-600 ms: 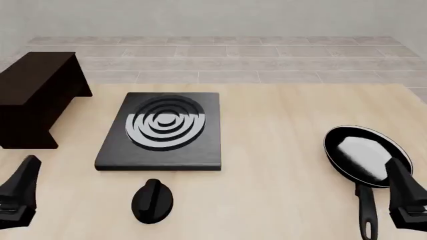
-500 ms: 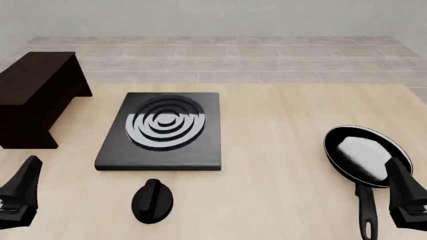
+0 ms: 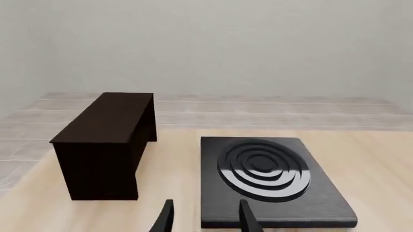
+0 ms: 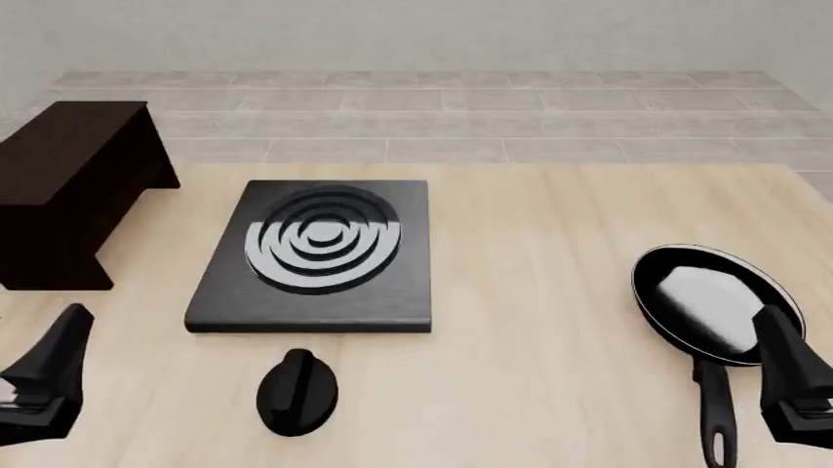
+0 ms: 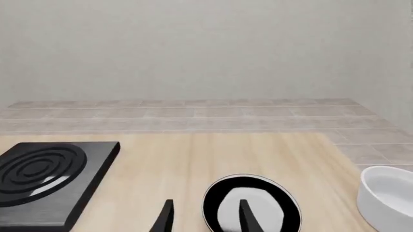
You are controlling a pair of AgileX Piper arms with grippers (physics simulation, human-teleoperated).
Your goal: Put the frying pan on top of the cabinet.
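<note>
This is a simulated kitchen-like setting, rendered rather than real. A pale wood-grain table (image 4: pixel 547 292) carries cooking things: a flat black square slab (image 4: pixel 316 258) with silver concentric rings like a stove burner, forward of the left claw (image 4: pixel 39 385); a small black round knob (image 4: pixel 298 390) between the two claws; and a frying pan (image 4: pixel 709 302) with a glossy inside just ahead of the right claw (image 4: pixel 794 390). A dark brown cabinet (image 4: pixel 72 185) stands forward of the left claw. A white bowl (image 5: pixel 387 195) sits off to the right claw's outer side. Beyond the table lie a beige tiled floor (image 4: pixel 416 107) and a plain grey wall (image 5: pixel 193 48).
</note>
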